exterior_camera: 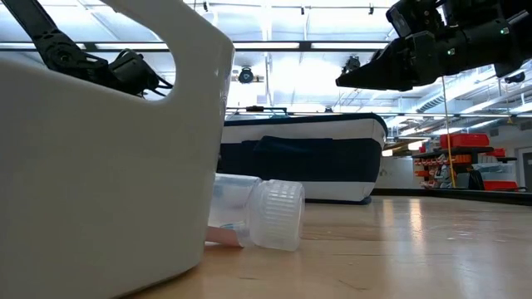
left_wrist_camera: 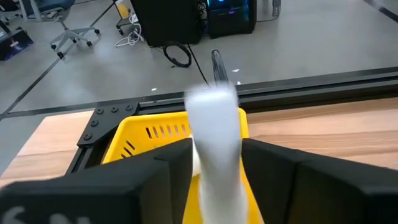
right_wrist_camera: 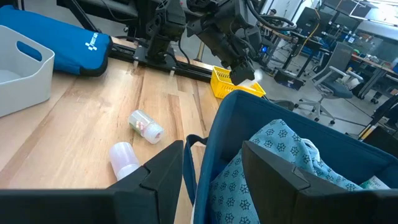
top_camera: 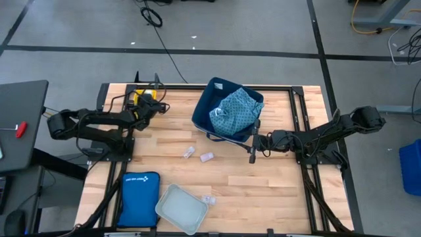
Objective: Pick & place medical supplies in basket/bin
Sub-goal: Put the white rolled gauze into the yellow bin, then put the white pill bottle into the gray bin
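Over the yellow bin [left_wrist_camera: 143, 134] at the table's far left, my left gripper [left_wrist_camera: 216, 146] stands with its fingers apart. A white vial [left_wrist_camera: 214, 124] shows smeared between them; from the right wrist view it sits at the fingertips [right_wrist_camera: 255, 76] above the bin [right_wrist_camera: 233, 84]. My right gripper [right_wrist_camera: 214, 149] is open, level, facing the near corner of the navy bin [top_camera: 220, 99], which holds the teal patterned cloth [top_camera: 235, 112]. Two vials [top_camera: 189, 153] [top_camera: 207, 157] lie on the wood in front of the bin, a third [top_camera: 209, 199] beside the grey tray [top_camera: 172, 212]. My left gripper has the white vial [left_wrist_camera: 214, 180] between its two fingers, which point level toward the table's far side. The vial is smeared while the fingers are sharp; whether the fingers touch it I cannot tell. It is clear of the yellow bin below.
A flat blue zip pouch [top_camera: 138, 197] lies at the near left next to the tray. Black frame rails [top_camera: 309, 178] run along the table's sides. Bare wood stretches between the navy bin and the near edge.
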{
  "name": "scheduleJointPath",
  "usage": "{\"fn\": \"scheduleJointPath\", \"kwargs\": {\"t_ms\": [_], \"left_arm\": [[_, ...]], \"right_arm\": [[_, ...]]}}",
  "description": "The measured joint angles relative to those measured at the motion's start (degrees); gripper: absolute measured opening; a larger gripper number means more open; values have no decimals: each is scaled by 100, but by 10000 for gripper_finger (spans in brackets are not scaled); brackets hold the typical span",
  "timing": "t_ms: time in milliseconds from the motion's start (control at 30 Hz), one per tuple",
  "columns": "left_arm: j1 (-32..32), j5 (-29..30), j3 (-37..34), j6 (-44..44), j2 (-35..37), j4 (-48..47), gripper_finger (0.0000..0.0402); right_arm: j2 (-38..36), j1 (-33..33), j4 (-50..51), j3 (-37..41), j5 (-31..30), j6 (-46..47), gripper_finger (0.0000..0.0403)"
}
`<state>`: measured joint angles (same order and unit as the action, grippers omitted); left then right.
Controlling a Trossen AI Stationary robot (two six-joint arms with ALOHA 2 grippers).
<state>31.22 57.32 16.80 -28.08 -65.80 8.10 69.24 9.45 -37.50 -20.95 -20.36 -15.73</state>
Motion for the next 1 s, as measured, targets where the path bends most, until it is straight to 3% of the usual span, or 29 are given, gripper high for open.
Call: {"fn": "scheduleJointPath", "kwargs": {"t_ms": [267,433,633,733,867,1000], "left_arm": [[-15,101,0,88,0,61,176],[-129,-140,0,838,178,864,185],[-830,-1063,2,2833,475,2819,180],[-1233,-1649,2,3511,556,3593,180],[-1647,-2341,2,3934,570,4071,180],[-1949,-3055,2,3984,570,3963,180]], "right_arm": [[1,0,7,0,2,-22,172],[1,-33,9,0,4,25,172],[50,-151,1194,-483,167,348,172],[225,-142,1434,-789,578,348,172],[632,-144,1838,-1307,1082,350,172],[1313,-185,2624,-1969,1348,456,175]]}}
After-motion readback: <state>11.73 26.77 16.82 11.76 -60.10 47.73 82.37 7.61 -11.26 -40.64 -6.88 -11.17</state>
